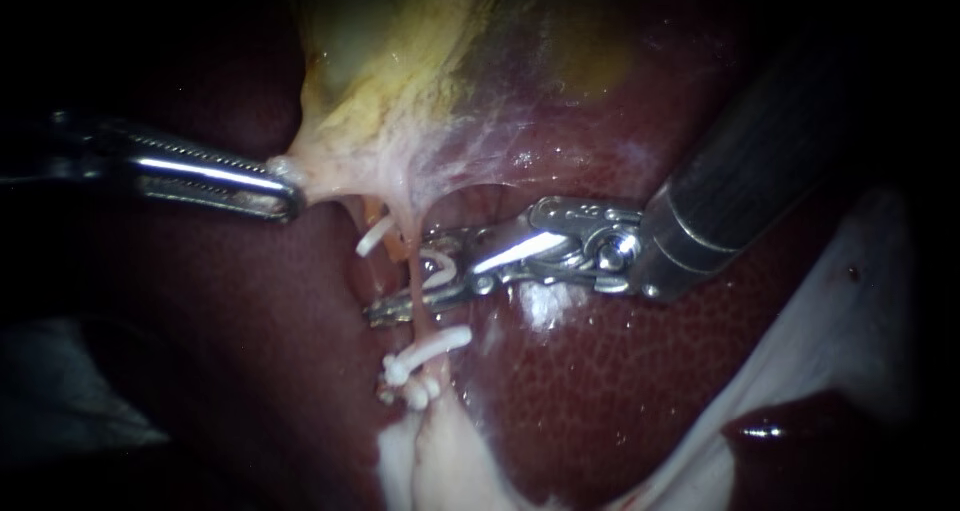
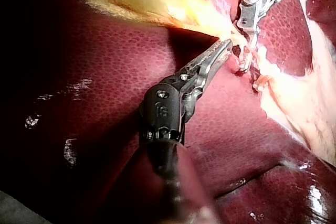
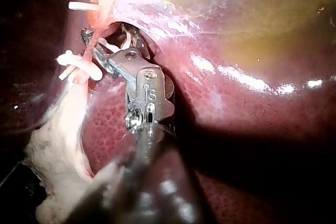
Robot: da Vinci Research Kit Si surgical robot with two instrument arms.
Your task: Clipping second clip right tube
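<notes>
My left instrument (image 1: 285, 193) comes in from the left with its jaws shut on the pale gallbladder (image 1: 370, 121) edge, holding it stretched; the left wrist view shows the same grip (image 2: 226, 45). My right instrument (image 1: 402, 277) reaches in from the upper right, and its jaws straddle the thin pink right tube (image 1: 425, 323). Between them they carry a white clip (image 1: 440, 268). Just below the jaws another white clip (image 1: 432, 347) sits on this tube. A further white clip (image 1: 375, 236) lies on the left tube. In the right wrist view the jaws (image 3: 102, 45) stand beside the lower clip (image 3: 79, 65).
Dark red liver (image 1: 600, 391) surrounds the site. Pale fatty tissue (image 1: 440, 451) hangs below the clips, and a white sheet (image 1: 840, 321) lies at the right. The right instrument's shaft (image 1: 750, 161) crosses above the liver.
</notes>
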